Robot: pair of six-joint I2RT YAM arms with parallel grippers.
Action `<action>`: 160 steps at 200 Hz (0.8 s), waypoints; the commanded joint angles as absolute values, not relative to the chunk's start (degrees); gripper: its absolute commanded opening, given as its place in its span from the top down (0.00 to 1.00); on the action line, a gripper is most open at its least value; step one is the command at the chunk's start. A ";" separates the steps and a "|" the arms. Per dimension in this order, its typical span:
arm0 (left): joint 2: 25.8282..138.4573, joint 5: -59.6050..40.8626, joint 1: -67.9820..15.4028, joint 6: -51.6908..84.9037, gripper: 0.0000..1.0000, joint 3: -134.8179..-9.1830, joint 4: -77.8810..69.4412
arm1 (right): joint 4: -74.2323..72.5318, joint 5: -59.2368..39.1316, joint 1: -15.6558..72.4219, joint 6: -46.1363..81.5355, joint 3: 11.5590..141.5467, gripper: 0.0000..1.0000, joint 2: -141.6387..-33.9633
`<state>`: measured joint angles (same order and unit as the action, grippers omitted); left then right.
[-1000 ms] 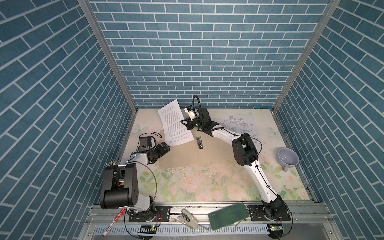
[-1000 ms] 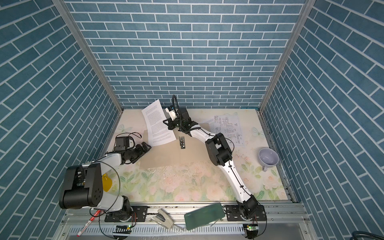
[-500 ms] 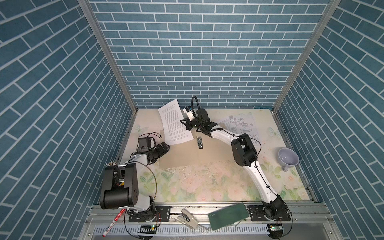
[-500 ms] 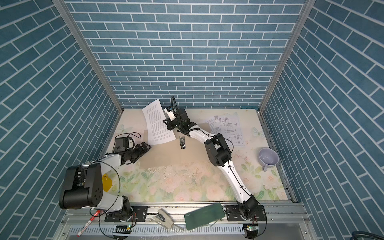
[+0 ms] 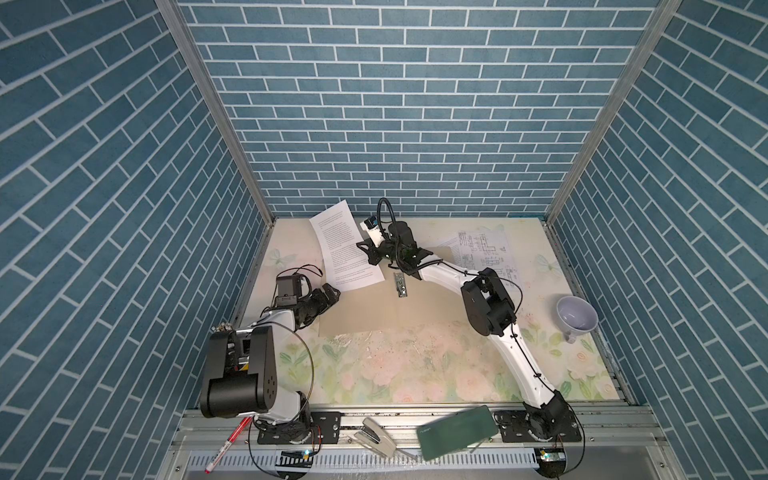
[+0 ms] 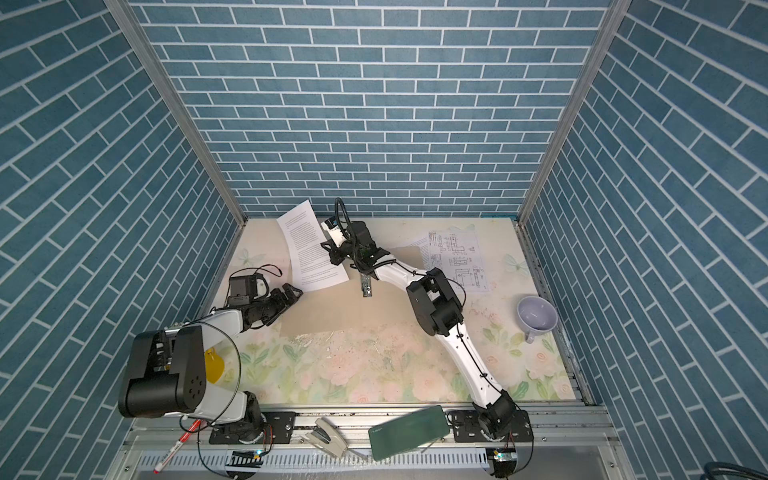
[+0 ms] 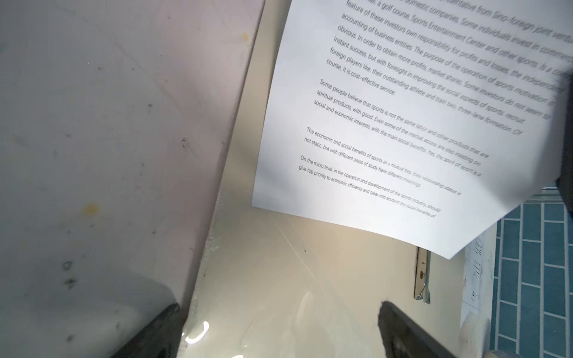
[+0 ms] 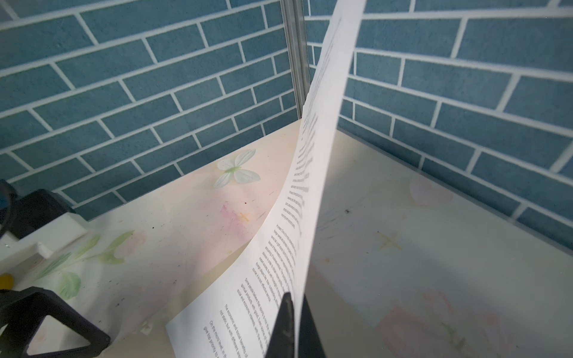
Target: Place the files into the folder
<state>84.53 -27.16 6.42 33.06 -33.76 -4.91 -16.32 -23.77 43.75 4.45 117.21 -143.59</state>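
Carrying the white printed-text paper sheet by one long edge, the right end effector has crept only a little over the last second. It has slid a touch toward the left-arm half of the open, flat tan card folder. Its fingers stay pressed together with the paper pinched between them, which the right wrist view shows plainly. The sheet itself has hardly shifted. It curls upward from the grip, its lower corner hanging over the folder's left-arm cover near the small silver metal clip at the folder's spine, while its upper end leans out past the folder's far edge. Whether the low edge already brushes the card cannot be told. The left end effector has not moved. Its fingers are spread wide at the folder's outer left-arm edge, and in the left wrist view the printed sheet hangs over the card ahead of them. For the task, so small a change suggests fine lining-up: this file is over its place but not yet laid down or released. The white sheet with line diagrams lies flat at the folder's right-arm edge, so it is probably yet to be fetched.
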 commanded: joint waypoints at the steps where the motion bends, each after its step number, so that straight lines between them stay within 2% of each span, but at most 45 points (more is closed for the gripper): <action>1: 86.00 -27.53 6.68 33.73 0.00 -31.76 -2.64 | -18.04 -25.34 44.03 2.22 116.82 1.00 -140.83; 48: 85.78 -27.86 6.77 33.75 0.00 -31.24 -3.41 | -21.43 -29.39 44.03 6.42 111.20 1.00 -139.93; 160: 85.69 -28.83 6.86 33.90 0.00 -30.36 -4.83 | -26.06 -30.06 43.95 12.60 101.11 1.00 -136.42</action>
<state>84.55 -28.49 6.63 33.28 -32.29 -8.19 -22.48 -29.21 43.77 10.66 104.33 -140.53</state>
